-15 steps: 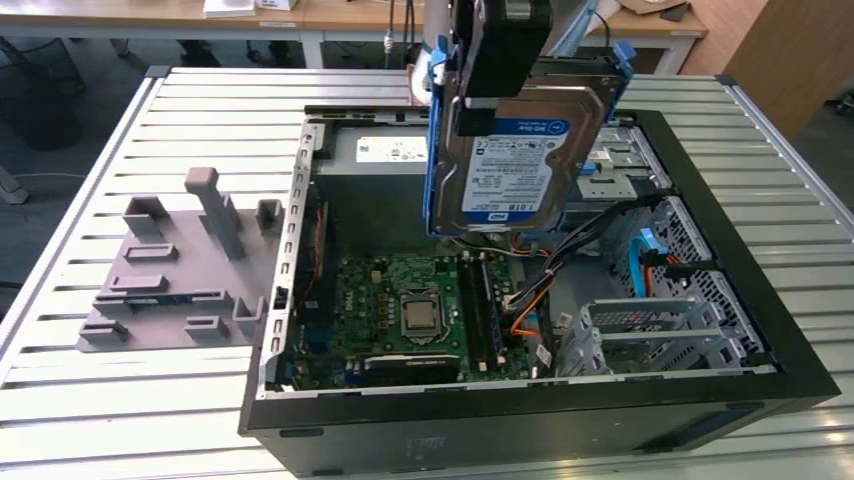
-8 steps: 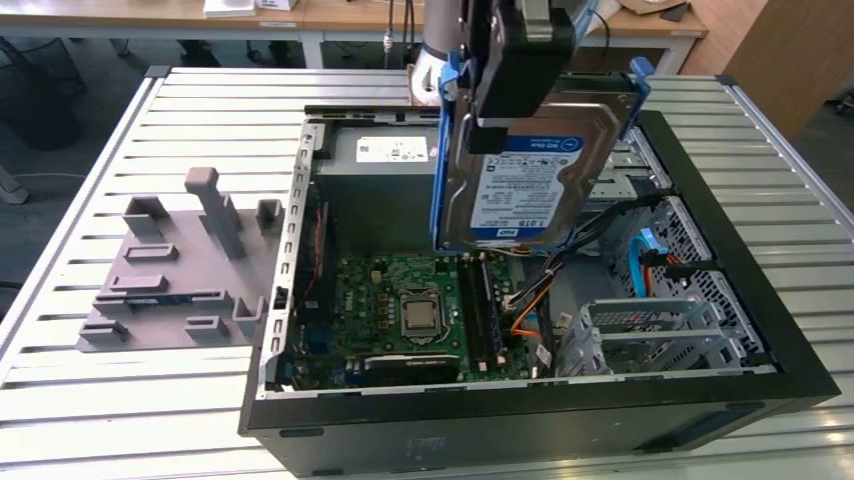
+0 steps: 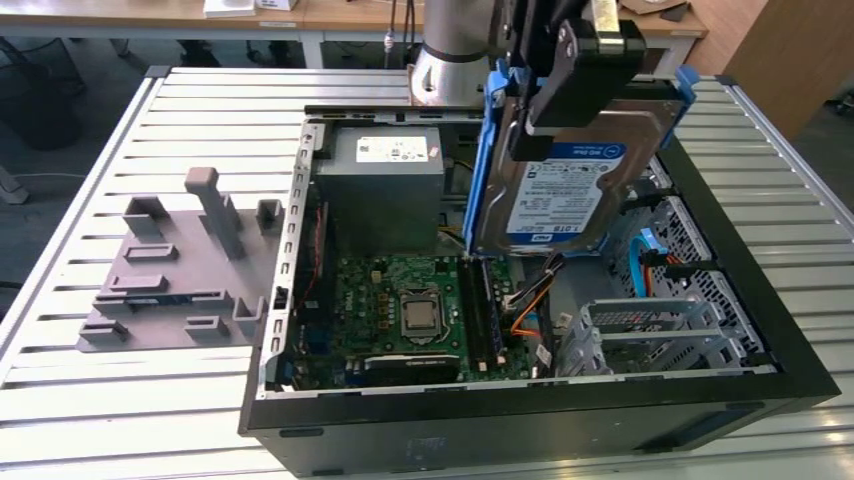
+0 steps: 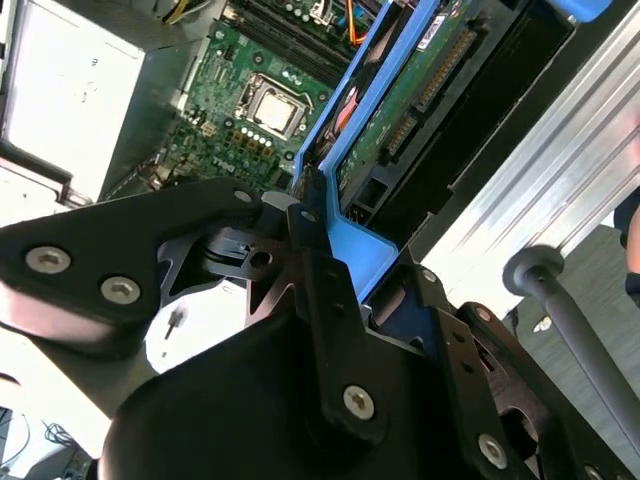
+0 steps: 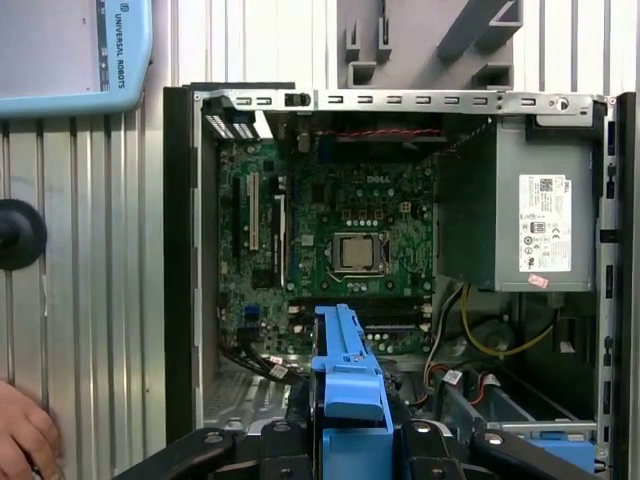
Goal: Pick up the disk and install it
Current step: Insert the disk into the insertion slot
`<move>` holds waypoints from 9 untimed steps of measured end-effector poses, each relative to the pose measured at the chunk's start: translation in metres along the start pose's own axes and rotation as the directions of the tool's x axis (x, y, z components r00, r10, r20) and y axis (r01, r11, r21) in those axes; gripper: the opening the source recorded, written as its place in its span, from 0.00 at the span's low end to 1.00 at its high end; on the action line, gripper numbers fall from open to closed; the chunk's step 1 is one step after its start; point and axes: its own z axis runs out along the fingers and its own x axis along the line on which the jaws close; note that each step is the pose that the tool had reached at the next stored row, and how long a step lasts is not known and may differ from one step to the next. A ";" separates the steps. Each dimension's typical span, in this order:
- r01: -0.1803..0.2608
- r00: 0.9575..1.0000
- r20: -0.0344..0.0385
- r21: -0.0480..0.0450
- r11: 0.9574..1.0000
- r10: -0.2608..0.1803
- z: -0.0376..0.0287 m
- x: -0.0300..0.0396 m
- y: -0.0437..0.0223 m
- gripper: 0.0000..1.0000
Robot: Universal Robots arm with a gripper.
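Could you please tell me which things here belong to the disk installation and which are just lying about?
Part of the job: disk, clamped by its blue frame in the gripper; open computer case beneath it.

Just lying about: grey plastic fixture on the slatted table; power-supply box and motherboard, already fitted in the case; a person's hand.

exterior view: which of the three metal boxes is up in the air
The disk, silver with a blue frame, held upright above the case. The grey power supply and the cage sit inside it.
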 end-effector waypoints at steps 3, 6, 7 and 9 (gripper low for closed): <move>0.000 1.000 0.000 0.000 1.000 0.000 0.0009 0.0054 -0.0016 0.37; 0.000 1.000 0.000 0.000 1.000 0.000 0.0022 0.0147 -0.0021 0.37; 0.000 1.000 0.000 0.000 1.000 0.000 0.0027 0.0178 -0.0024 0.37; 0.000 1.000 0.000 0.000 1.000 0.000 0.0043 0.0223 -0.0037 0.37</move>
